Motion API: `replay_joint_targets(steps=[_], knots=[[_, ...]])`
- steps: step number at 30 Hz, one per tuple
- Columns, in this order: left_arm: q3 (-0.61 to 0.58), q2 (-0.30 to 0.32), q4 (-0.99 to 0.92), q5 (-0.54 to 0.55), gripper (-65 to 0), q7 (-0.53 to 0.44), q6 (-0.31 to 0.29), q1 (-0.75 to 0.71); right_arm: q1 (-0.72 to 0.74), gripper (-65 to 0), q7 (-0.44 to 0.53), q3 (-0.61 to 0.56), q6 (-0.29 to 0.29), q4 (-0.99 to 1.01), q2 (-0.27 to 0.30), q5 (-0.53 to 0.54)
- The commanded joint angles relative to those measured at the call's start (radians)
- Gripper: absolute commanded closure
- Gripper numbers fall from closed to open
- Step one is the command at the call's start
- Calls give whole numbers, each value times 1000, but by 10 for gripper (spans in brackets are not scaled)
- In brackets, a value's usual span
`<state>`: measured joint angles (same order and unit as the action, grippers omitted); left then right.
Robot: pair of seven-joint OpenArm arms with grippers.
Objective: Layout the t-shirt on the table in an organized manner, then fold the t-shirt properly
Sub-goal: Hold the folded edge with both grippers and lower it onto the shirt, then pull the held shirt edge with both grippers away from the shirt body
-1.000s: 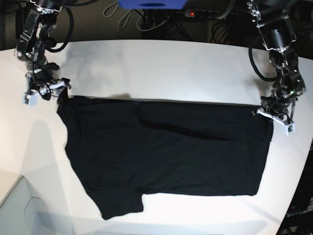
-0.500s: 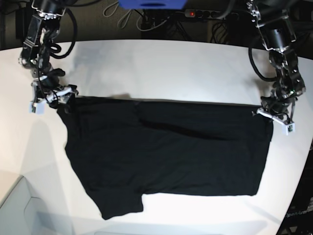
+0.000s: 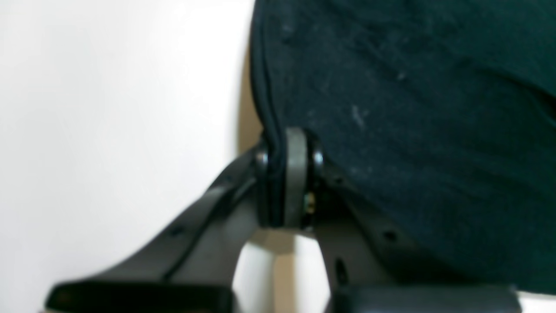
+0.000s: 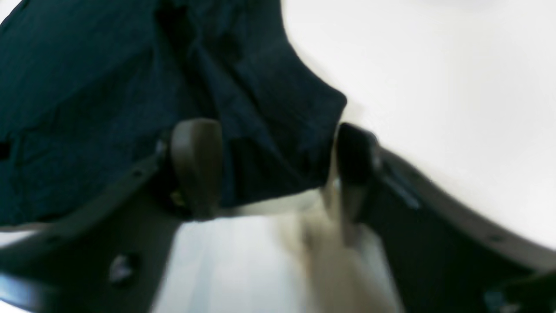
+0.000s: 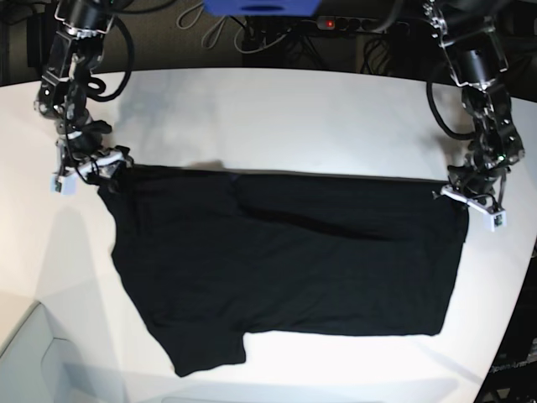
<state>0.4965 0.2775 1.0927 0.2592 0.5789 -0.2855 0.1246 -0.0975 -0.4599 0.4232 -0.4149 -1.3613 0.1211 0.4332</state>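
Observation:
The black t-shirt (image 5: 285,260) lies spread on the white table (image 5: 294,117), one sleeve pointing toward the near edge. My left gripper (image 5: 457,191) is at the shirt's far right corner. In the left wrist view that gripper (image 3: 284,174) is shut on the folded edge of the t-shirt (image 3: 412,108). My right gripper (image 5: 109,164) sits at the far left corner. In the right wrist view it (image 4: 273,165) stands open, and the corner of the t-shirt (image 4: 87,87) lies between its fingers (image 4: 195,161), untouched by the right-hand one.
Cables, a blue object (image 5: 260,7) and a power strip with a red light (image 5: 329,23) lie beyond the table's far edge. A pale grey box (image 5: 33,361) sits at the near left corner. The table's edge curves in at the right.
My right gripper has shifted down and right onto the shirt's far left corner, and its jaws have narrowed. The left arm and the shirt have stayed put.

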Motion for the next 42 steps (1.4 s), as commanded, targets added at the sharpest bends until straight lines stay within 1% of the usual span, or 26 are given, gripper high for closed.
replay_joint_targets(steps=[1, 2, 4, 5, 6, 8, 13, 16, 18, 21, 24, 25, 26, 27, 29, 31, 32, 39, 42], knots=[[4, 15, 7, -5, -18, 14, -5, 5, 5, -239, 5, -1, -11, -10, 12, 6], [4, 16, 11, -5, -18, 16, -5, 4, 5, -174, 2, -2, -11, -10, 12, 6], [4, 16, 25, 1, -17, 25, -5, 0, -5, -25, -3, -1, -11, -17, 12, 6], [4, 18, 36, 1, -10, 26, -5, -1, -15, 0, -3, -2, -11, -22, 12, 6], [6, 18, 50, 1, 0, 28, -5, -4, -23, 0, -3, -2, -11, -36, 12, 6], [6, 18, 88, 4, 0, 28, -5, -33, -43, 0, -3, -1, -11, -80, 12, 6], [8, 35, 261, 4, 0, 31, -5, -99, -83, 0, -3, 1, -11, -208, 12, 6], [8, 39, 341, 4, 0, 95, -5, -101, -84, 0, -3, 3, -11, -255, 13, 6], [32, 39, 381, 4, 0, 135, -5, -96, -81, 0, -3, 3, -8, -277, 32, 6], [61, 35, 404, 5, 0, 174, -5, -38, -58, 0, -4, 1, -6, -283, 42, 6], [55, 39, 389, 5, 0, 211, -5, 43, 25, 0, -6, -1, -5, -251, 42, 6], [52, 39, 375, 5, 0, 226, -5, 76, 64, 0, -17, -2, -5, -228, 42, 6], [52, 39, 358, 5, 0, 244, -5, 108, 106, 0, -50, -2, -5, -206, 42, 6], [52, 39, 341, 5, 0, 264, -5, 137, 146, 0, -96, 1, -5, -186, 44, 6], [52, 38, 318, -1, 0, 323, -5, 191, 212, 0, -211, -2, -5, -149, 73, 6], [52, 38, 310, 2, 0, 366, -5, 220, 244, 0, -319, -2, -5, -139, 87, 6], [52, 38, 309, -2, 0, 376, -5, 221, 247, 0, -351, -2, -5, -139, 90, 6], [54, 41, 278, -5, 0, 378, -5, 217, 219, 0, -391, 1, -6, -178, 91, 8], [61, 53, 281, 5, 0, 373, -5, 225, 226, 0, -337, 16, -6, -229, 84, 9]])
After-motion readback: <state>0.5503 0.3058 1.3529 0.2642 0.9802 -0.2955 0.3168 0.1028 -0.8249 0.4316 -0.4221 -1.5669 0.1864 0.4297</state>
